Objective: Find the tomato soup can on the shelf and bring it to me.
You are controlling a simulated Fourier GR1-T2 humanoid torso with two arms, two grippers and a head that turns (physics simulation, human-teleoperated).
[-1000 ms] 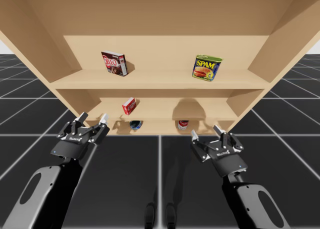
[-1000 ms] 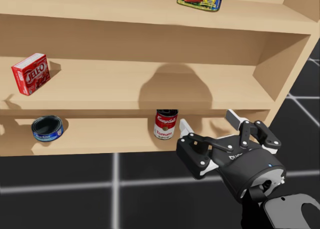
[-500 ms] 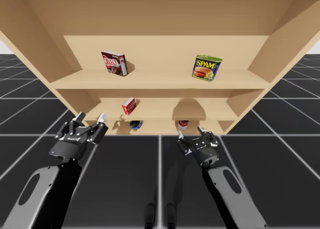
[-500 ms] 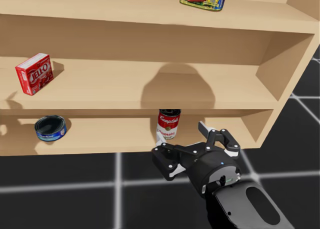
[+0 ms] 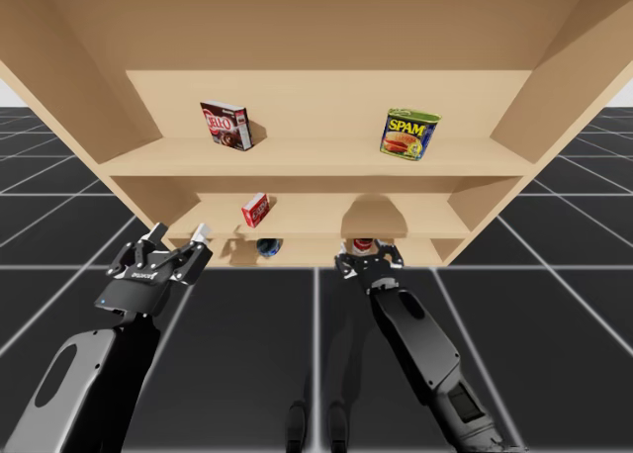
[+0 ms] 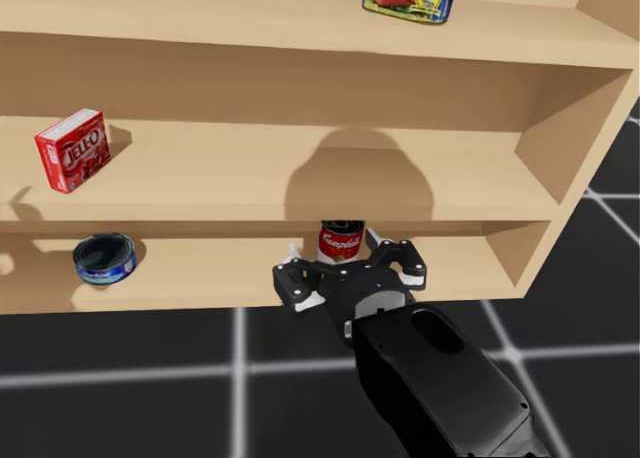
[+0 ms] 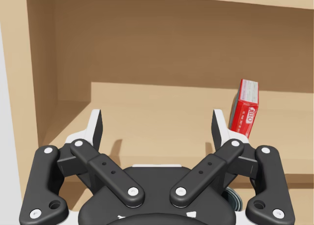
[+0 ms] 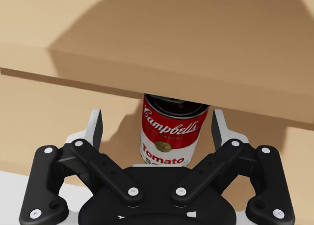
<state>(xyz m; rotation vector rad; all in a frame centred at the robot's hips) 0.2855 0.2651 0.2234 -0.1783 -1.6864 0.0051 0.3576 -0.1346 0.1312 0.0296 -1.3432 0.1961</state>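
— Where does everything stand, left to right?

— At the lower left of the high view, my left gripper [image 5: 180, 237] hangs in front of the shelf [image 5: 316, 162]. Its fingers [image 7: 95, 129] are spread, with nothing between them. The red-and-white tomato soup can [image 8: 172, 134] stands upright on the lowest board, just right of centre in that view, tucked under the edge of the board above. My right gripper [image 8: 157, 126] is up at the can with its fingers released, one on each side of the can's lower half. Neither finger seems to press on it, and the can sits nearer the right-hand one.

— How do you take it cleanly?

— I reckon I should shift a touch so the can is centred, then ease in until the fingers flank its body. After that I close evenly so it neither tips nor skids back. I lift only slightly, since the board overhead is close, and draw straight out.

— Any writing on the goods?

— Every pack carries print, which I leave unread. From the left:
- A dark red box [image 5: 226, 125] on the top board.
- A small red box [image 6: 72, 150] with white lettering.
- A blue round can [image 6: 104, 258] standing upright.
- My can, with white script on red and a gold seal.
- A blue-and-yellow rectangular tin [image 5: 407, 134] at the upper right.
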